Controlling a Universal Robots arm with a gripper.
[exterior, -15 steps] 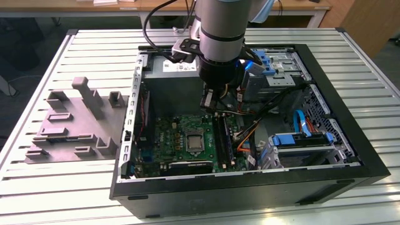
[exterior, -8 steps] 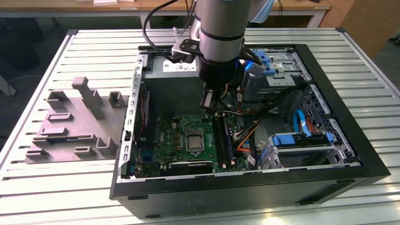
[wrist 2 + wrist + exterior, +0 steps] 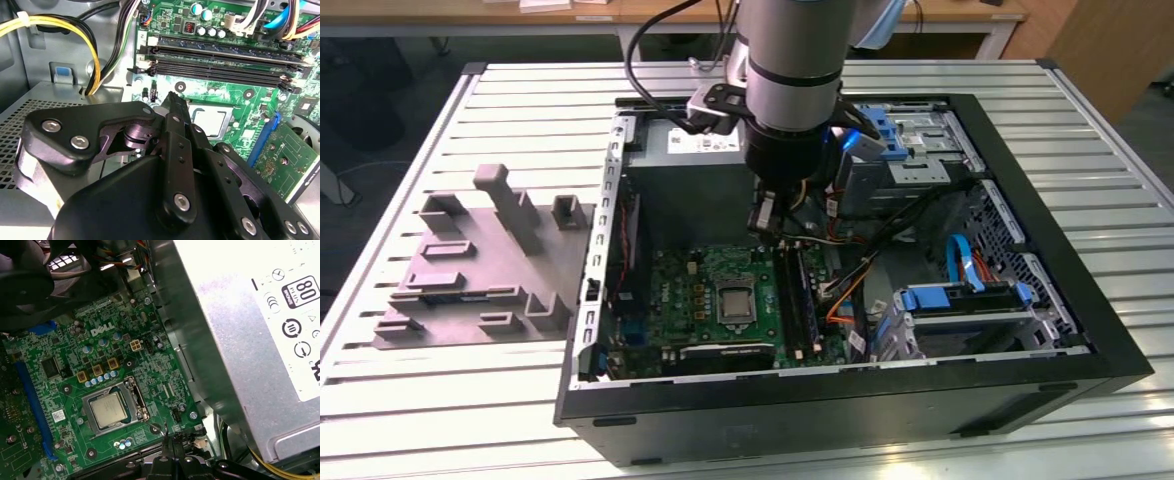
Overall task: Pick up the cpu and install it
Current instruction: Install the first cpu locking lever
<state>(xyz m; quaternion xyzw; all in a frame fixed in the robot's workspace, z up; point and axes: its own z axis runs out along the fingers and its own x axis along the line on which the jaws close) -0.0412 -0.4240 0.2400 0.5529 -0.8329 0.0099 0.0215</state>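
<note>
Above the green motherboard [image 3: 65,390], inside the open computer case [image 3: 1067,300], the fingers [image 3: 172,107] of the gripper [image 3: 172,100] are pressed together at their tips with nothing between them. In the first wrist view the thin tips [image 3: 166,432] hang just beside a corner of the socket [image 3: 116,407], clear of it. The cpu [image 3: 108,409] lies flat in that metal-framed socket, its pale silvery top facing up; in the second wrist view the cpu [image 3: 212,122] shows partly behind the fingers. Long black memory slots [image 3: 225,62] run near the socket. Yellow and black cables [image 3: 95,55] hang by the case wall. A silver power supply [image 3: 250,340] sits beside the board. Across the exterior view, the arm [image 3: 794,90] reaches down into the case, which rests on a slatted bench [image 3: 480,400]; a grey moulded tray [image 3: 480,260] lies on the bench at the exterior view's left of the case.
</note>
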